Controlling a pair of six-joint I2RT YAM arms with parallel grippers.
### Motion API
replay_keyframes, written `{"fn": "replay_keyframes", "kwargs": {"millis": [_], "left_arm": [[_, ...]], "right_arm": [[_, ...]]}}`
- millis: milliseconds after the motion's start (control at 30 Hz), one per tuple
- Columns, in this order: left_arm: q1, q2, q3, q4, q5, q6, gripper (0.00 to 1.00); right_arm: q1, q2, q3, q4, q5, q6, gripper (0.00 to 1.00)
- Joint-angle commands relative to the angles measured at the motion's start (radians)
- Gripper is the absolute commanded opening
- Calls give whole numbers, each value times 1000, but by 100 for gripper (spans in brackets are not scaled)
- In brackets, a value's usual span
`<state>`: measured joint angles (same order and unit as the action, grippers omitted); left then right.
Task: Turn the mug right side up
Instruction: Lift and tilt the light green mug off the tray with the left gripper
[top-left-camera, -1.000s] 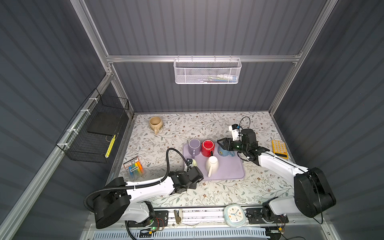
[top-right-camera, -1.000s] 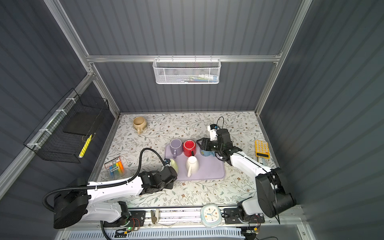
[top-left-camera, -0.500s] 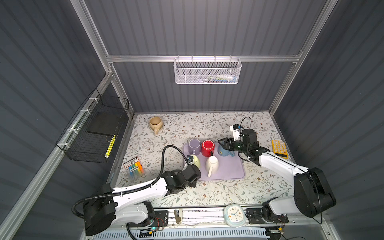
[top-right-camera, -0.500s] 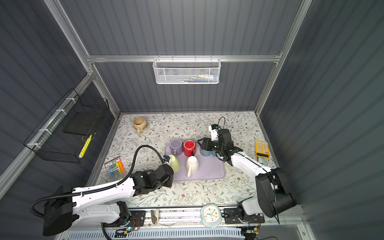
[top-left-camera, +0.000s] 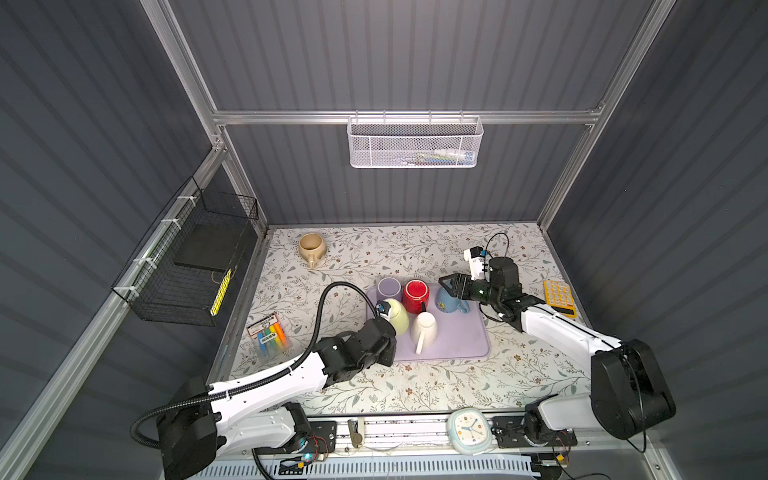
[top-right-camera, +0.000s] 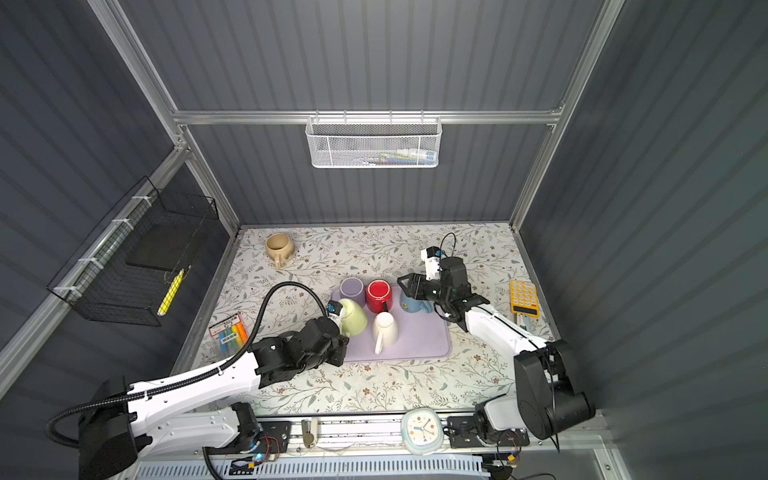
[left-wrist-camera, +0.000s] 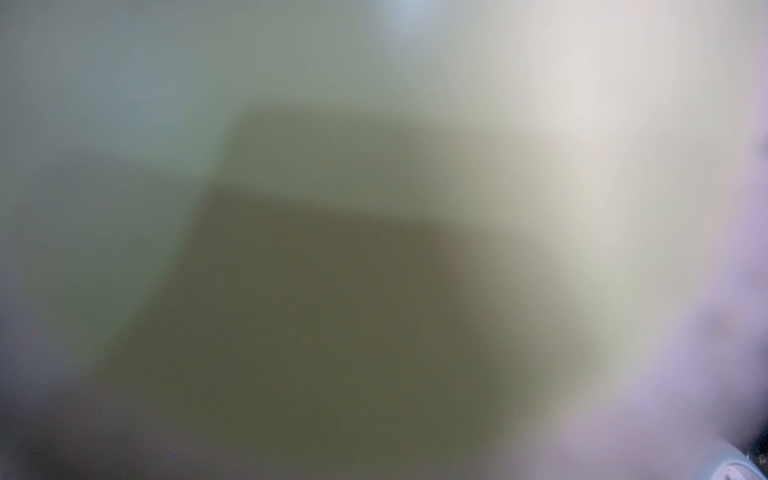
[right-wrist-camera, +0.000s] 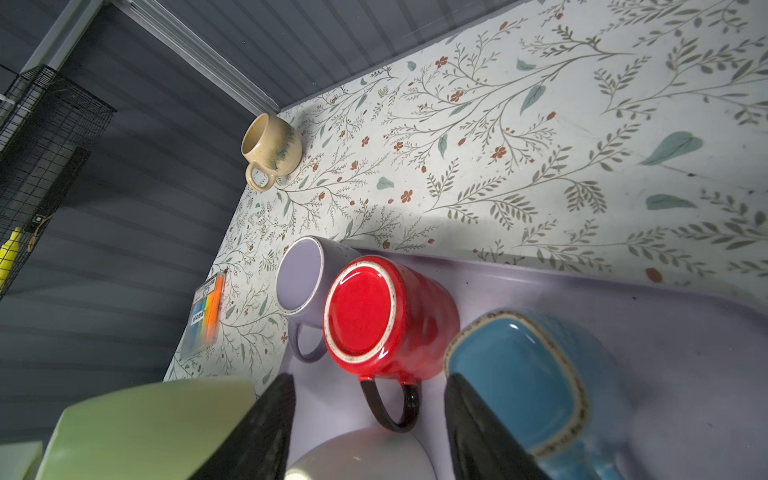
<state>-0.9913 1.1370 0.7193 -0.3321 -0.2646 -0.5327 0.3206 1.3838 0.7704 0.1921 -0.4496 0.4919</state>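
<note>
The green mug (top-left-camera: 397, 318) is held in the air above the left part of the purple mat (top-left-camera: 453, 340), tipped over at an angle instead of resting flat on rim or base. The left end effector (top-left-camera: 388, 329) is tucked in against its lower side. Its fingers are hidden under the mug, but it is closed, and the tilt suggests it is gripping the mug, probably at the handle or rim, to roll it onto its base. The left wrist view is filled by a green blur, which fits a mug held right up against that camera.

The right end effector (top-left-camera: 451, 286) hovers over the far side of the mat, between the red mug (top-left-camera: 415, 293) and the blue mug (top-left-camera: 449, 301), jaws apart with nothing between them. It looks parked there to stay out of the way. Both of those mugs show their bases, so they are upside down. The turn looks about halfway done. The white mug (top-left-camera: 424, 328) is just beside the green one, so there is little room to swing.
</note>
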Motion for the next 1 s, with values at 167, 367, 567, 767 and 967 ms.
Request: {"fn": "replay_keyframes", "kwargs": {"millis": [167, 367, 567, 767, 967], "left_arm": [[112, 48, 140, 117, 161, 147, 8], [170, 89, 191, 167, 264, 184, 8], [250, 101, 206, 226, 373, 195, 8], [312, 111, 209, 309, 461, 189, 8], [348, 142, 207, 396, 552, 156, 8]], "right_arm": [[-33, -60, -35, 4, -16, -2, 60], [-50, -71, -47, 13, -27, 3, 60], [-71, -86, -72, 32, -58, 9, 59], [-82, -94, -85, 55, -78, 5, 60], [-86, -86, -86, 102, -123, 13, 60]]}}
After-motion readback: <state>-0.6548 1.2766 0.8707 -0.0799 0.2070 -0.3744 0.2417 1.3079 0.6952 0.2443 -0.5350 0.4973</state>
